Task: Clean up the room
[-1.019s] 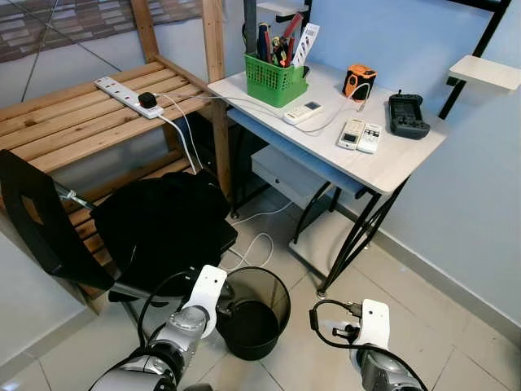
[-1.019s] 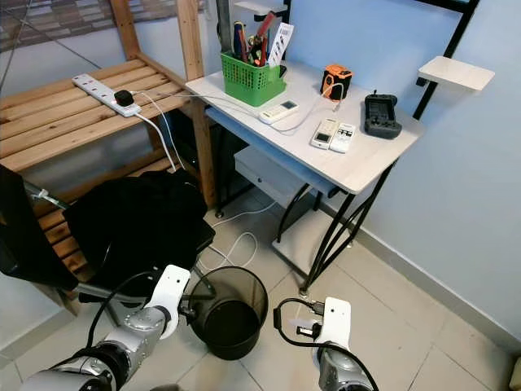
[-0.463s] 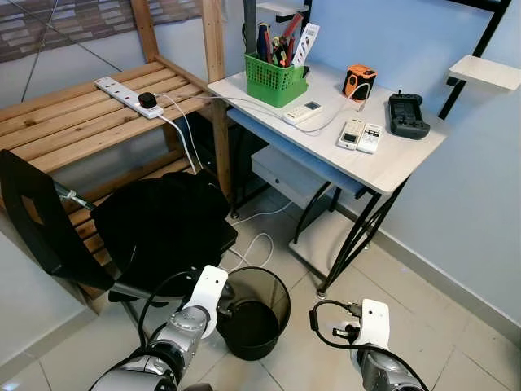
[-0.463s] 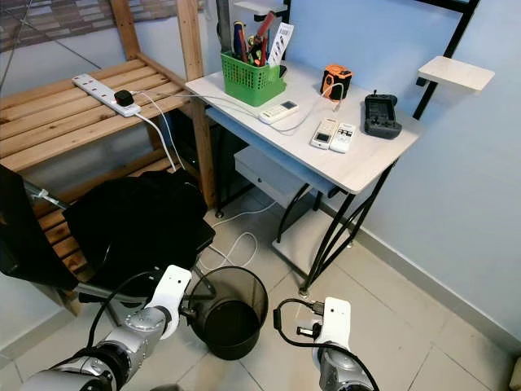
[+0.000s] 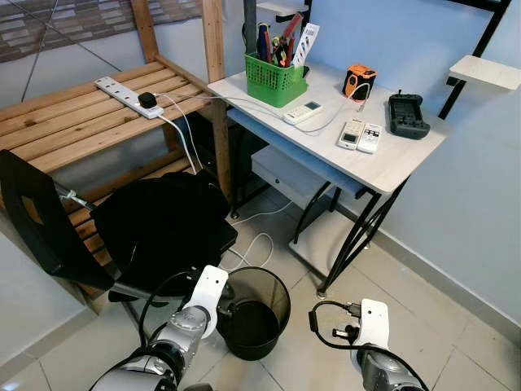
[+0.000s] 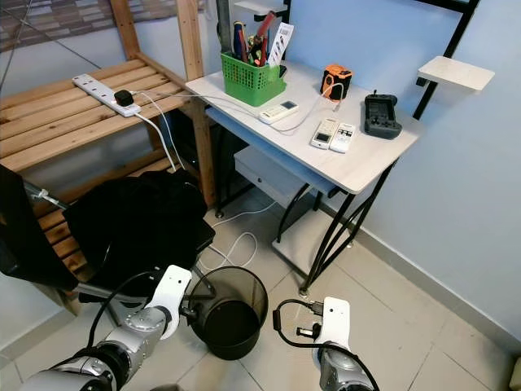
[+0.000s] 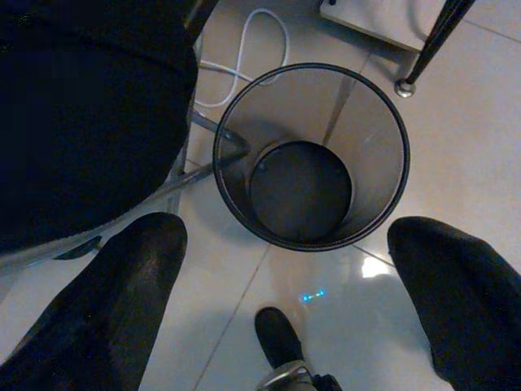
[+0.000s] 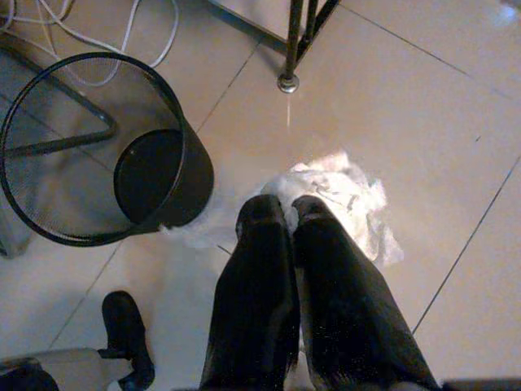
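A round black mesh waste bin (image 5: 281,287) stands on the tiled floor between my two arms. My left gripper (image 7: 289,244) hangs open above the bin (image 7: 392,122), its black fingers (image 7: 122,309) spread to either side of it. The bin's inside looks bare. My right gripper (image 8: 281,208) is beside the bin (image 8: 175,186), shut on a crumpled clear plastic bag that bulges out past the fingertips. In the eye views the two white wrists (image 5: 208,292) (image 5: 373,319) flank the bin low in the picture.
A black chair draped with a dark garment (image 5: 163,224) stands close on the bin's left. The white desk (image 5: 391,163) with its black legs (image 5: 358,236) rises behind, holding a green basket (image 5: 275,77) and remotes. White cables (image 5: 256,244) lie on the floor. A wooden rack (image 5: 73,122) carries a power strip.
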